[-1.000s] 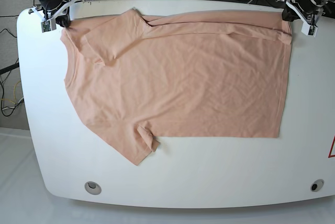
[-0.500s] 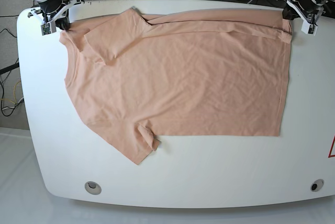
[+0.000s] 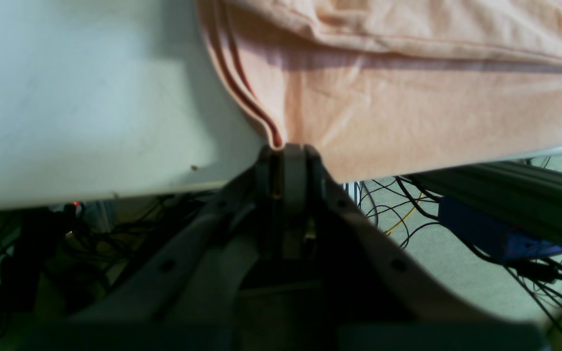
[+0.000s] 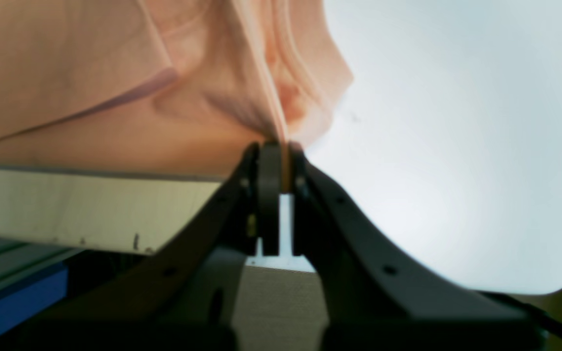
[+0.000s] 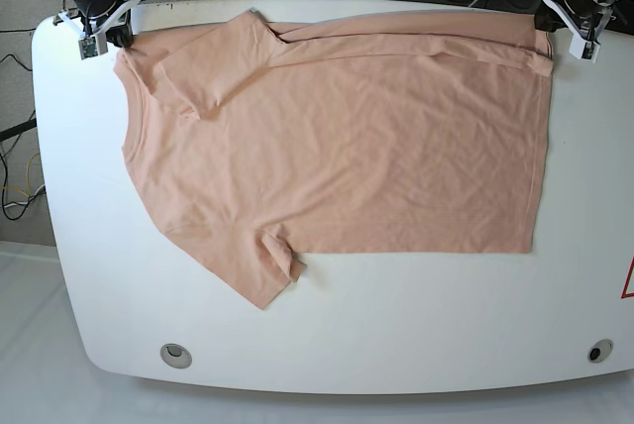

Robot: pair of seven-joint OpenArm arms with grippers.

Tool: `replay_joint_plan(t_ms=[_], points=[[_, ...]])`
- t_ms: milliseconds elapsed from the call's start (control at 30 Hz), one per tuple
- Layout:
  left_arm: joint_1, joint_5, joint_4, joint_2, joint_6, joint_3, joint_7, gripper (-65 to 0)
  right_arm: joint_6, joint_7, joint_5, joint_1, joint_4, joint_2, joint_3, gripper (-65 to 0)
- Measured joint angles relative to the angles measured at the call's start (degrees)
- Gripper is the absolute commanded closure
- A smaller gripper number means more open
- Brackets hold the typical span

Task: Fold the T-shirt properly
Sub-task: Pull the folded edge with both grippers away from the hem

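While the large peach-pink short-sleeved cotton T-shirt [image 5: 337, 137] lies spread nearly flat on the white rounded table [image 5: 327, 335], both pincers grip it at the far edge, each pinching one far corner. Going left to right in the base view, the right gripper [image 5: 107, 36] comes first: its jaws are closed tight on a thin fold of cloth at the shoulder by the collar, and in the right wrist view the right gripper [image 4: 281, 156] has fabric fanning up and away from its tips, with bare tabletop just beside it on one side. A folded-over sleeve [image 5: 213, 67] lies a little inward of that pincer, and the other sleeve [image 5: 260, 270] sits well apart from it, toward the near edge.

Further right, the left gripper [image 5: 565, 30] is clamped on the hem corner. In the left wrist view the left gripper [image 3: 285, 153] holds only the rolled edge of the hem between its closed tips, right at the table's far edge, with cables and floor below it.

I judge the main risks as these. The left pincer's bite looks shallow, so a pull could slip the hem free. Both grips sit at the table's rim, so cloth could sag over that edge. If the two arms pull unevenly, the shirt may skew, and the already-doubled sleeve could bunch into the fold.
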Motion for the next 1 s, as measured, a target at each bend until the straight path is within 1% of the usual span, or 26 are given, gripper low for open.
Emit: replay_joint_plan(t_ms=[133, 200, 267, 400, 467, 533, 667, 867, 1000], points=[[0.07, 0.00, 0.00, 0.00, 0.02, 0.00, 0.02, 0.0, 0.00, -0.02, 0.00, -0.37, 0.00, -0.11, 0.00, -0.1], [0.04, 0.00, 0.00, 0.02, 0.04, 0.00, 0.09, 0.0, 0.00, -0.04, 0.00, -0.39, -0.02, -0.13, -0.02, -5.0], [0.02, 0.00, 0.00, 0.00, 0.39, 0.00, 0.20, -3.9, 0.00, -0.28, 0.02, -0.26, -0.04, -0.13, -0.09, -10.6], [0.04, 0.17, 0.09, 0.00, 0.74, 0.00, 0.66, -14.8, 0.00, -0.33, -0.02, 0.09, -0.17, -0.15, -0.15, -21.8], [0.04, 0.22, 0.17, 0.02, 1.01, -0.02, 0.63, -18.9, 0.00, -0.33, -0.02, 0.09, -0.17, -0.13, -0.15, -26.5], [0.00, 0.22, 0.35, 0.00, 1.14, -0.04, 0.76, -25.1, 0.00, -0.55, -0.04, 0.04, -0.17, -0.13, -0.15, -34.4], [-0.48, 0.74, 0.63, -0.04, 1.11, -0.22, 1.75, -27.5, 0.00, -3.39, -0.46, 0.22, -0.17, -0.13, -0.15, -35.5], [-0.94, 1.11, 0.85, -0.13, 1.31, -0.48, 2.12, -29.9, 0.00, -3.76, -0.42, 0.70, 0.04, -0.31, -0.15, -34.8], [-1.68, 1.57, 0.87, -0.33, 1.29, -0.44, 2.69, -30.8, 0.00, -5.20, -0.48, 1.31, 0.44, -0.28, -0.20, -34.0]])
